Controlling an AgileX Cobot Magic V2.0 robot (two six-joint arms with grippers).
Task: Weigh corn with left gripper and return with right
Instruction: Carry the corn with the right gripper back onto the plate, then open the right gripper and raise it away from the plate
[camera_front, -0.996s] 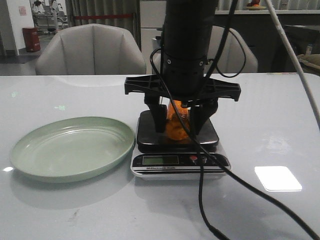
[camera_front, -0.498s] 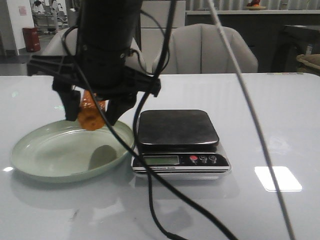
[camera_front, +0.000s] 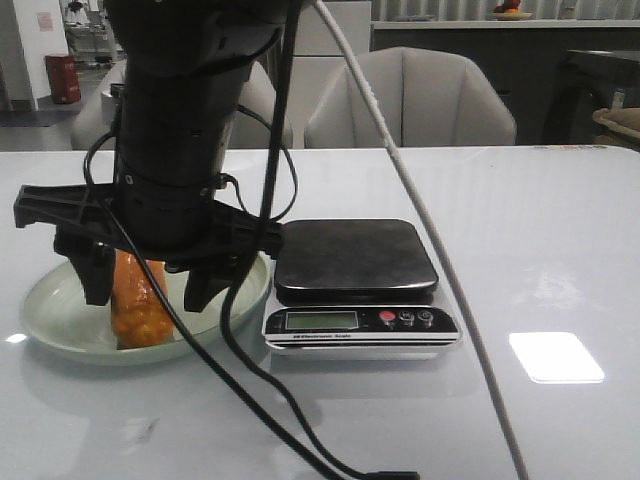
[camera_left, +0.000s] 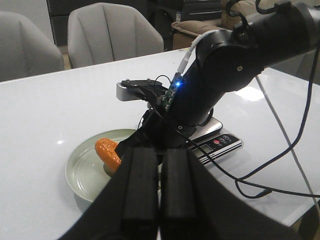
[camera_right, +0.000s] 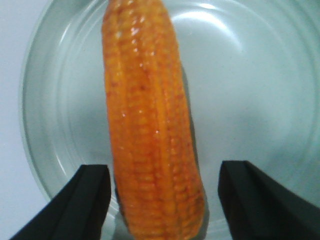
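Now orange-yellow corn cob (camera_front: 138, 302) lies in pale green round plate (camera_front: 45, 310), left of black-topped digital scale (camera_front: 355, 262). Black right gripper (camera_front: 146, 296) straddles cob, fingers (camera_right: 87, 202) spread wide, clear of kernels, grasping nothing; cob's long axis runs between them. Left gripper (camera_left: 152, 165) pressed closed, empty, well apart.

Right arm: thick black cylinder body, small silver screws around lower ring. Right gripper (camera_front: 145, 290): wide black crossbar, two dark blocky fingers (camera_right: 90, 200). Thin black cables and one white cable hang along arm. Green circuit board with blue light on its side. Left gripper (camera_left: 159, 195): two flat black fingers.
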